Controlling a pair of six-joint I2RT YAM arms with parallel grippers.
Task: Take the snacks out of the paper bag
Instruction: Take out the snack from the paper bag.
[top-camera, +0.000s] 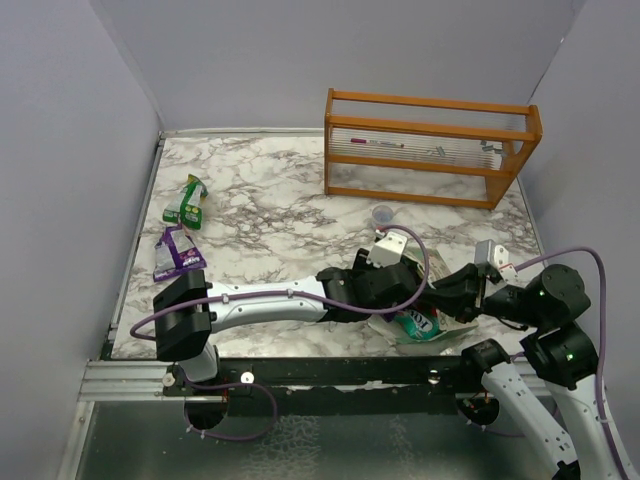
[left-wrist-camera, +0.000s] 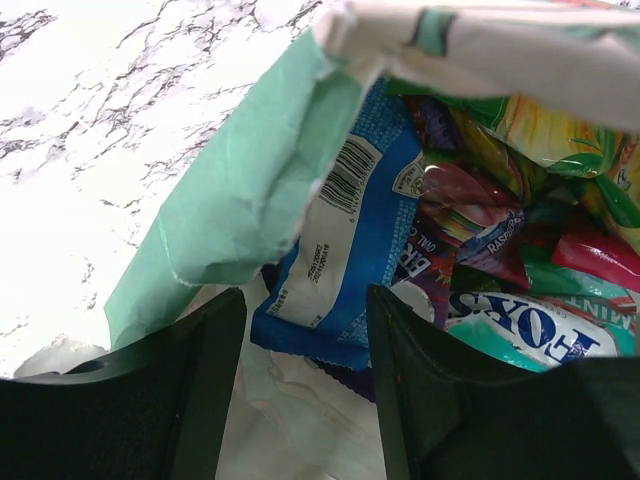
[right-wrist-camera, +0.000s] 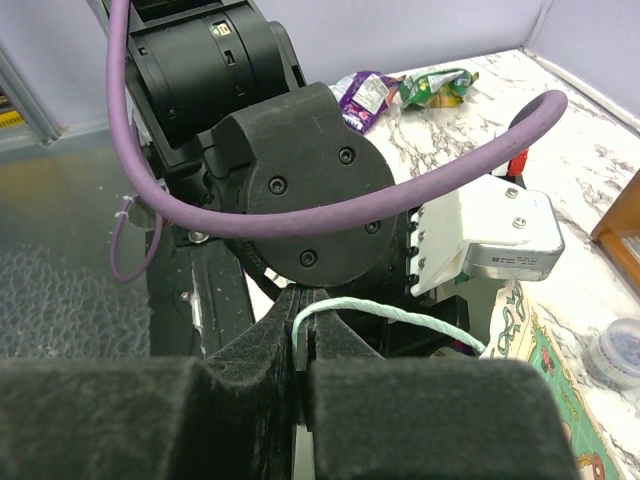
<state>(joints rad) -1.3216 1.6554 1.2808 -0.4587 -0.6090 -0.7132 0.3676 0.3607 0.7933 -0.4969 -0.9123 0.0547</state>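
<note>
on the far left of the table (top-camera: 270, 210) a green packet (top-camera: 186, 200) and a purple packet (top-camera: 177, 252) lay out in the open, near each other and well apart from everything else, so the emptying looked partly done.

moving right, the left arm stretched across the near edge, and the left gripper (left-wrist-camera: 305, 300) sat at the mouth of the paper bag (left-wrist-camera: 250, 190) with its jaws set wide and nothing between them. a blue packet (left-wrist-camera: 350, 250) stood just ahead in the gap, half covered by a folded mint flap of the bag. a teal packet (left-wrist-camera: 530, 335) and several red, green and yellow ones were heaped to its right, inside the bag.

further right, the right gripper (right-wrist-camera: 302, 365) was pinched tight on the white string handle (right-wrist-camera: 390, 312), seemingly steadying the bag.

the step in hand seemed to be the reach for the next snack. the next move called for easing forward around the blue packet and closing on it alone, without catching the flap.

behind the bag a clear cup (top-camera: 382, 214) sat alone, and the orange rack (top-camera: 430, 130) stood at the rear right, both out of the path. the real crowding was the left wrist pressed close in front of the right gripper.
</note>
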